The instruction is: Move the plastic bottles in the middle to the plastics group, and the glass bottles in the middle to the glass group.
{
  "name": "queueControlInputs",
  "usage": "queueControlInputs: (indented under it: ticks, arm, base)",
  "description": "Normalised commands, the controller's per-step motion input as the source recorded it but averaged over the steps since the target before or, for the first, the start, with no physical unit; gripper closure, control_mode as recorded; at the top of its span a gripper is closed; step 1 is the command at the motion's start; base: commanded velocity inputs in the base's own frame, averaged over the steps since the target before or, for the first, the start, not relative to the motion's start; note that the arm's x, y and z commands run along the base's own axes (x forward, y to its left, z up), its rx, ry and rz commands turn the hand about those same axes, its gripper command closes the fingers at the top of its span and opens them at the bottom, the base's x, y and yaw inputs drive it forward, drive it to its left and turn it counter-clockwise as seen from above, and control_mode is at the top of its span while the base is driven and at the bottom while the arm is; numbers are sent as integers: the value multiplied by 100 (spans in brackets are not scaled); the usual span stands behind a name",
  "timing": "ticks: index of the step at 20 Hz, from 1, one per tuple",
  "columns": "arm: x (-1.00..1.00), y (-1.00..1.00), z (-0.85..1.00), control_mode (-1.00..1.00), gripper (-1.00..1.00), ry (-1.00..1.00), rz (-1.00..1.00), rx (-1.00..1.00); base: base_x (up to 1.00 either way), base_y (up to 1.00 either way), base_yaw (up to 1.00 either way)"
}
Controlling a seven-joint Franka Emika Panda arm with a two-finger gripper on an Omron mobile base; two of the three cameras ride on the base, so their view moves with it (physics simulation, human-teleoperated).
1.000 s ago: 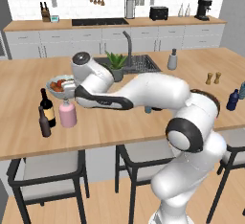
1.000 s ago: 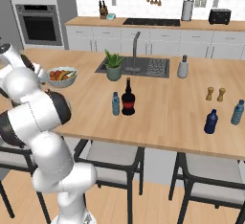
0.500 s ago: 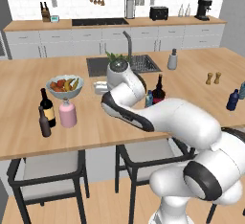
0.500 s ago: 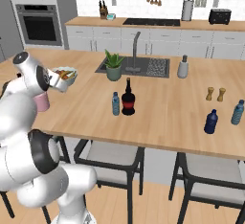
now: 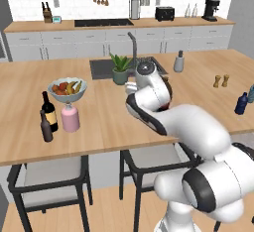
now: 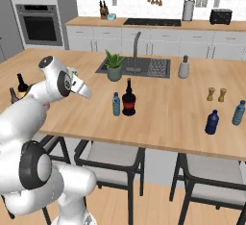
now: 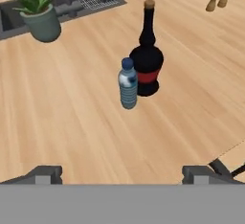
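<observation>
In the hand view a small clear plastic bottle (image 7: 128, 85) with a blue cap stands upright on the wooden counter. It touches, or nearly touches, a squat dark glass bottle (image 7: 147, 60) with a red label behind it. My gripper (image 7: 123, 175) is open and empty, its fingertips (image 7: 46, 174) wide apart, short of both bottles. From the right base view the gripper (image 6: 82, 89) hangs left of the plastic bottle (image 6: 116, 104) and glass bottle (image 6: 128, 99). The plastics group, a dark blue bottle (image 6: 212, 122) and a teal one (image 6: 238, 112), stands far right. The glass group, wine bottle (image 5: 48, 111) and brown bottle (image 5: 45, 126), stands far left.
A pink bottle (image 5: 70, 117) and a fruit bowl (image 5: 67, 88) sit beside the glass group. A potted plant (image 6: 114, 66), the sink (image 6: 139, 68) and a grey dispenser (image 6: 183, 68) lie behind the middle bottles. Two brown shakers (image 6: 216, 94) stand near the plastics group.
The arm has swung from the left end of the counter, near the glass group, rightward to the middle bottles. The gripper stayed open and empty.
</observation>
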Motion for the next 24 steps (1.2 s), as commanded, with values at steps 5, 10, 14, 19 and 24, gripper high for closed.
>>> queueControlInputs:
  ticks: [5,10,14,19,24]
  arm:
    - [64,-98,-2,-100,-100,15,-18,-1]
    - [67,-67,-4,-100,-100,22,-3,0]
    - [46,-3,-17,-100,-100,3,0,0]
    - [5,21,-15,-100,-100,3,0,0]
    - [12,18,-46,-100,-100,0,0,0]
  base:
    - [0,0,0]
    - [0,0,0]
    - [0,0,0]
    - [0,0,0]
    - [0,0,0]
